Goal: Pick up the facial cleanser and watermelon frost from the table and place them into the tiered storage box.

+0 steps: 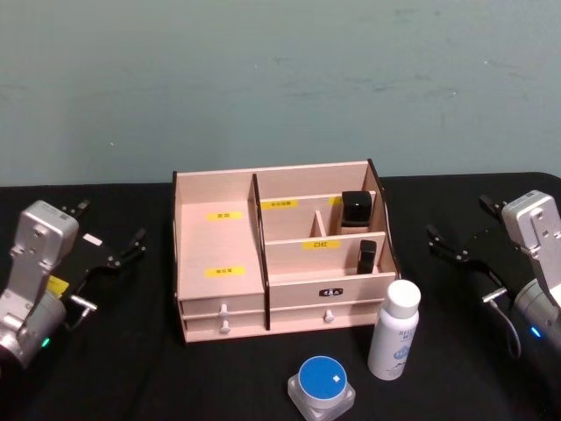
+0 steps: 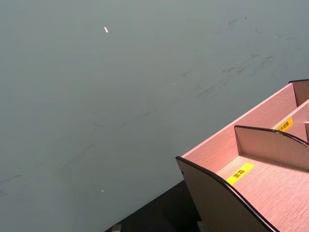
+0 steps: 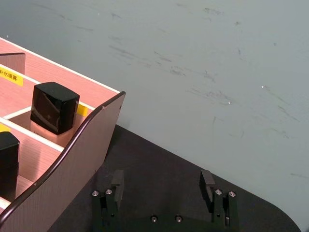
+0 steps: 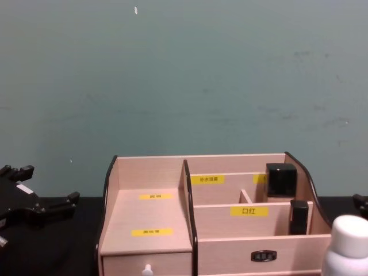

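The facial cleanser (image 1: 394, 331), a slim white bottle with blue lettering, stands upright on the black table just in front of the tiered storage box (image 1: 219, 246), at its right corner. Its cap (image 4: 348, 241) shows in the chest view. The watermelon frost (image 1: 322, 386), a squat clear jar with a blue lid, sits nearer me, left of the bottle. My left gripper (image 1: 110, 230) hovers open to the left of the box, empty. Right of the box my right gripper (image 1: 463, 224) is open and empty too, its fingers (image 3: 117, 182) spread beside the box's side wall (image 3: 72, 164).
Two small black square-capped containers (image 1: 356, 209) (image 1: 366, 256) occupy the box's right-hand compartments. The large left compartment (image 4: 149, 215) holds nothing. A grey-green wall rises behind the table. The table's right edge lies near my right arm.
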Robot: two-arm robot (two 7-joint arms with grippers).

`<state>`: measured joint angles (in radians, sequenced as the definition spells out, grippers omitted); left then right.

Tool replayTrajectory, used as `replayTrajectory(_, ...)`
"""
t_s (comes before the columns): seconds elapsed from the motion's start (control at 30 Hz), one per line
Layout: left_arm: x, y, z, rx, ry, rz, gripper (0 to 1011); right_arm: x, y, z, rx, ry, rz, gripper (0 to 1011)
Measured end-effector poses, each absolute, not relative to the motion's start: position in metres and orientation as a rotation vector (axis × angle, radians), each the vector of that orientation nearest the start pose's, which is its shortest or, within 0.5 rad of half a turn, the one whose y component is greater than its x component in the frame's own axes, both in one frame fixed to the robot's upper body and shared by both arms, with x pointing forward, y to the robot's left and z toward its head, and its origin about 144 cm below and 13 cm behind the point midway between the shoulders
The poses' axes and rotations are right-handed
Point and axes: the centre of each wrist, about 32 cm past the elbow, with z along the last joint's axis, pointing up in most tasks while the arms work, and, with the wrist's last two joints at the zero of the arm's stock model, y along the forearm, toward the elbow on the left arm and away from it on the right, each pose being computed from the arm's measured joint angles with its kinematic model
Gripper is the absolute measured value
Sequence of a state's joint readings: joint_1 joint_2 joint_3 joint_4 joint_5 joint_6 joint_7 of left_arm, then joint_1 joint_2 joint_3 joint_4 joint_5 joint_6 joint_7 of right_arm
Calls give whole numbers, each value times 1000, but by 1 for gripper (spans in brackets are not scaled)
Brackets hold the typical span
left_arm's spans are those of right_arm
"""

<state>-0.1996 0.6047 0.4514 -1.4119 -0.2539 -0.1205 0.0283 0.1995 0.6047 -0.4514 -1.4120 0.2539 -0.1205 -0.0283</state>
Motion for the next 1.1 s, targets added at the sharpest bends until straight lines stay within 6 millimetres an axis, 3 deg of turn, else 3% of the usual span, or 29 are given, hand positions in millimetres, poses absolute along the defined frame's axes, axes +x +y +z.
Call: replayTrajectory(1.1, 489, 310, 1140, 304, -285, 1248, 1010, 489, -310, 1140, -305, -285, -1248, 1002)
